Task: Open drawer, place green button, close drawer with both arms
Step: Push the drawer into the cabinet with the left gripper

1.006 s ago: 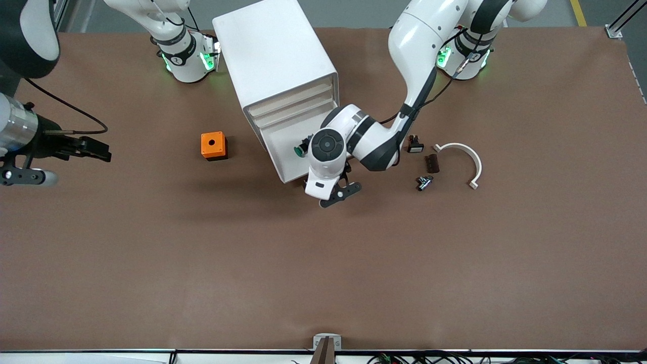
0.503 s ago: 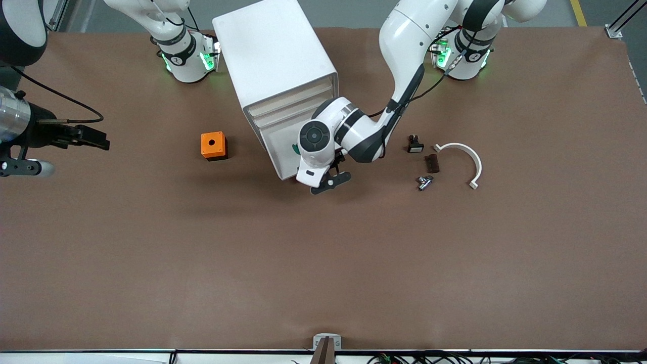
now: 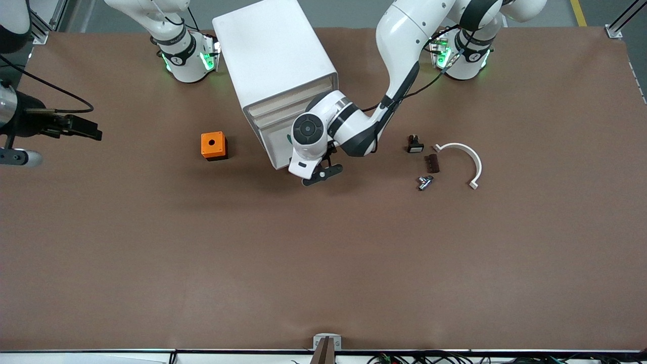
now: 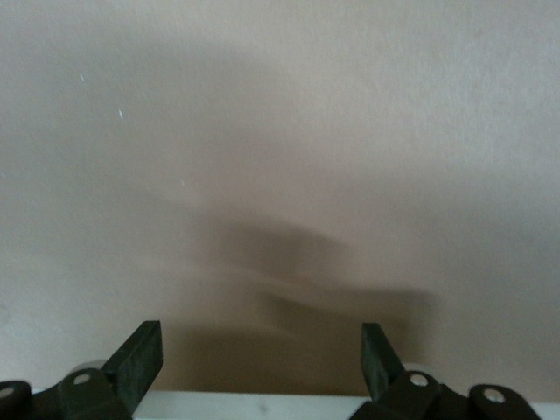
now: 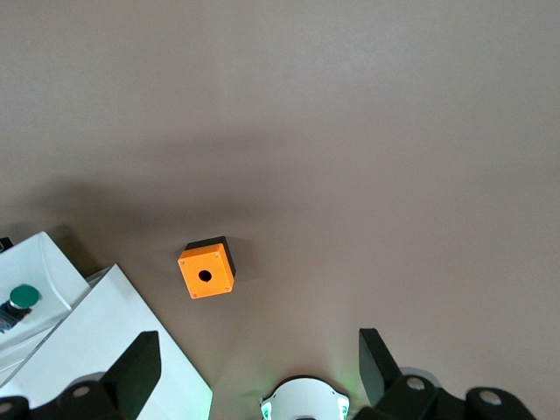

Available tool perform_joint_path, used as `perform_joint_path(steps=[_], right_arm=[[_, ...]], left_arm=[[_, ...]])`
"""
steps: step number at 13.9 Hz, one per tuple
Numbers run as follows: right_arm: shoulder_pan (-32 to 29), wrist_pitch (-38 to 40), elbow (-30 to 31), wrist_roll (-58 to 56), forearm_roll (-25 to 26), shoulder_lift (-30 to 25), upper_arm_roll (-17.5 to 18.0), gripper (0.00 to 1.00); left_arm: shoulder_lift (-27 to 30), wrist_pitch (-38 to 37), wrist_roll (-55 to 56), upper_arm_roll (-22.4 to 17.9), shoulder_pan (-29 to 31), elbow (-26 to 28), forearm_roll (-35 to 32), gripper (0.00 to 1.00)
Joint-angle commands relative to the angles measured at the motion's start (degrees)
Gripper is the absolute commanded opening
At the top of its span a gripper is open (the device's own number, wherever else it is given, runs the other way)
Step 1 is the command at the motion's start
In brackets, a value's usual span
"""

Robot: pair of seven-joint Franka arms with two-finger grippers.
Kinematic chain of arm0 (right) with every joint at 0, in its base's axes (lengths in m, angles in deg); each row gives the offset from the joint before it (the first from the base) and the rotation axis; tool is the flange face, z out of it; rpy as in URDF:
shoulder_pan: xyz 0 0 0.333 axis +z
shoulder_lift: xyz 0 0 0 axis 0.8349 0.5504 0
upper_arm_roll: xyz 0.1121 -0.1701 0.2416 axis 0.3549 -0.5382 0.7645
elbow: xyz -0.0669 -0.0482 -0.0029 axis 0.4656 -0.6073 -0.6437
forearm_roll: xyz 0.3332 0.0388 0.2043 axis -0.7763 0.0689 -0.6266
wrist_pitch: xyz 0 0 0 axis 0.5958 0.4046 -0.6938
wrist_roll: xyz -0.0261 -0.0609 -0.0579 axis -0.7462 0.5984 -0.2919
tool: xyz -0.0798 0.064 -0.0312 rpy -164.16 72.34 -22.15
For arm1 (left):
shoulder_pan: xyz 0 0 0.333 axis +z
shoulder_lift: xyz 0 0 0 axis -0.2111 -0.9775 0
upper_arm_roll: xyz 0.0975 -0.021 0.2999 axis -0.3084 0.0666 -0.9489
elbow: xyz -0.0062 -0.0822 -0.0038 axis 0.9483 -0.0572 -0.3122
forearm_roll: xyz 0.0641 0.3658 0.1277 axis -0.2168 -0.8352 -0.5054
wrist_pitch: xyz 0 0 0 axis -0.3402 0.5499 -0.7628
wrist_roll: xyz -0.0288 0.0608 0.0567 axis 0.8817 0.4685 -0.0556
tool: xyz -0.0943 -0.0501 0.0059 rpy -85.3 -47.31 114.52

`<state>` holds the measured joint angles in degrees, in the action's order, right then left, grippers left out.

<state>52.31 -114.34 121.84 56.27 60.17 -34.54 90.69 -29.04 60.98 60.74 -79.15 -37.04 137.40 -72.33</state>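
The white cabinet (image 3: 273, 55) stands between the arm bases, and its bottom drawer (image 3: 275, 149) is partly out. The button, with its green cap (image 5: 22, 296), lies inside the drawer (image 5: 39, 262); in the front view only a green sliver (image 3: 289, 137) shows beside the left arm's wrist. My left gripper (image 3: 309, 172) is open and empty, low at the drawer's front panel; the wrist view shows its fingers (image 4: 140, 363) spread over the panel's white edge (image 4: 262, 408). My right gripper (image 3: 83, 127) is open and empty, held high over the right arm's end of the table.
An orange box with a hole (image 3: 213, 145) sits beside the cabinet toward the right arm's end. Toward the left arm's end lie a black button with a white face (image 3: 415, 145), a dark block (image 3: 431, 163), a metal part (image 3: 424, 182) and a white curved piece (image 3: 467, 159).
The left gripper has moved toward the cabinet and the drawer has slid partly in with it. The right gripper has drifted toward the right arm's end of the table.
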Motion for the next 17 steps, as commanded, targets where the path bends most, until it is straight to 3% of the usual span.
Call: perform_joint_path(steps=[1, 5, 8, 13, 17], right_arm=[[0.5, -1.21, 2.23, 0.03, -0.5, -3.57, 0.06, 1.0], [2.88, -2.27, 2.4, 0.11, 0.47, -4.28, -0.03, 1.0], [4.9, -2.45, 2.49, 0.03, 0.64, -4.46, -2.57, 1.0], [4.82, -2.89, 2.93, 0.11, 0.73, -5.34, -2.66, 1.0], [4.82, -7.54, 8.55, 0.03, 0.73, -9.99, -2.66, 1.0]], left_arm=[[1.82, -0.5, 2.36, 1.92, 0.44, 1.77, 2.17, 1.0], [1.82, -2.52, 2.79, 2.98, 0.44, 1.77, 6.65, 1.0], [1.82, -2.61, 4.9, 4.3, 0.53, 1.77, 7.45, 1.0], [1.47, -2.61, 5.43, 5.09, 0.53, 2.3, 12.19, 1.0], [1.29, -2.61, 5.26, 5.27, 0.53, 2.74, 15.96, 1.0]])
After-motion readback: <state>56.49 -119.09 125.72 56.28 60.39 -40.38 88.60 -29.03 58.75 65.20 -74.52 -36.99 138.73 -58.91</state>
